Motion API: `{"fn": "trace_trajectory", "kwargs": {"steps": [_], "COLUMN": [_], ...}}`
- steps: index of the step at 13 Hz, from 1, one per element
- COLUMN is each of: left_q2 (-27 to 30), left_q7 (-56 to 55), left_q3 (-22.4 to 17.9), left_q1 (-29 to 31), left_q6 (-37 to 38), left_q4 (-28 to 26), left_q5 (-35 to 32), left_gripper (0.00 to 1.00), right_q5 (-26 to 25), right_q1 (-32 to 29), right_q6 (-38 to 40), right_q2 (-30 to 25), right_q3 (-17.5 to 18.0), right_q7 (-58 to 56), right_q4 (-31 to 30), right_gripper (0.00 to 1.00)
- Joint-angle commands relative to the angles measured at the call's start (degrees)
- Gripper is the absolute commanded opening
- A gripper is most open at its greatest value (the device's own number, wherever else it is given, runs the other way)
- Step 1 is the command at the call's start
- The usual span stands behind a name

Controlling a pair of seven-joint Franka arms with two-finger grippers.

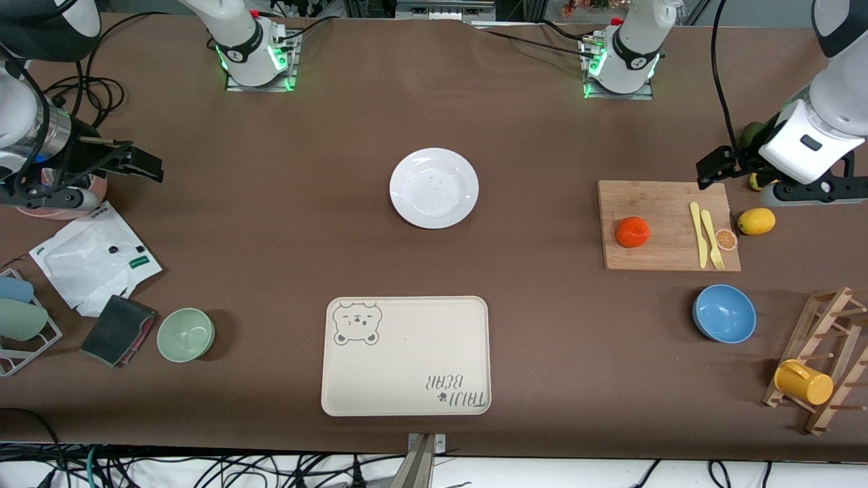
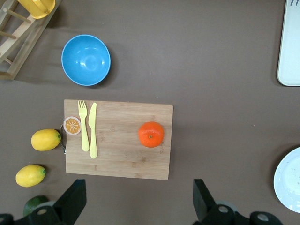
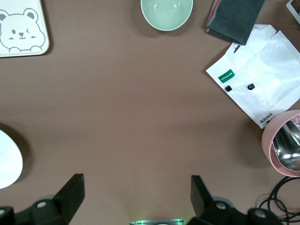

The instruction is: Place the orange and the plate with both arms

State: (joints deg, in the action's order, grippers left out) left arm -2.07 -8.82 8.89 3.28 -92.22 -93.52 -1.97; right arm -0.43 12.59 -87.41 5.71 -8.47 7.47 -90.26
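Observation:
The orange (image 1: 633, 232) sits on a wooden cutting board (image 1: 668, 203) toward the left arm's end of the table; it also shows in the left wrist view (image 2: 151, 134). The white plate (image 1: 434, 188) lies at the table's middle, and its edge shows in the left wrist view (image 2: 290, 180) and the right wrist view (image 3: 7, 159). My left gripper (image 1: 712, 166) (image 2: 138, 190) is open and empty, up in the air over the table by the board's edge. My right gripper (image 1: 135, 159) (image 3: 136, 183) is open and empty over bare table at the right arm's end.
A cream bear tray (image 1: 407, 352) lies nearer to the camera than the plate. Yellow knife and fork (image 1: 704, 234), an orange slice (image 1: 726, 238), lemons (image 1: 756, 221), a blue bowl (image 1: 724, 313) and a cup rack (image 1: 824, 369) are near the board. A green bowl (image 1: 186, 334), cloth (image 1: 119, 329) and white bag (image 1: 95, 257) lie at the right arm's end.

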Motion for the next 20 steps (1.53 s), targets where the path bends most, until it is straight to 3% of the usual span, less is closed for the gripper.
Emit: {"fn": "trace_trajectory", "kwargs": {"steps": [1,20], "left_q2": [0.5,-0.8], "left_q7": [1.4,1.4], "left_q3": [0.1,-0.1], "left_q1": [0.4,0.4], "left_q6": [0.6,0.1], "left_q4": [0.3,0.3], "left_q5": [-0.6,-0.5], "left_gripper": [1.0,1.0], "right_q5": [-0.7,-0.7], "right_q1": [0.3,0.2], "right_q6": [0.3,0.4], "right_q2": [-0.5,-0.5], "right_q3": [0.2,0.1], "right_q7": [1.4,1.4], "right_q4": [-0.3,-0.3], "right_gripper": [1.0,1.0]}}
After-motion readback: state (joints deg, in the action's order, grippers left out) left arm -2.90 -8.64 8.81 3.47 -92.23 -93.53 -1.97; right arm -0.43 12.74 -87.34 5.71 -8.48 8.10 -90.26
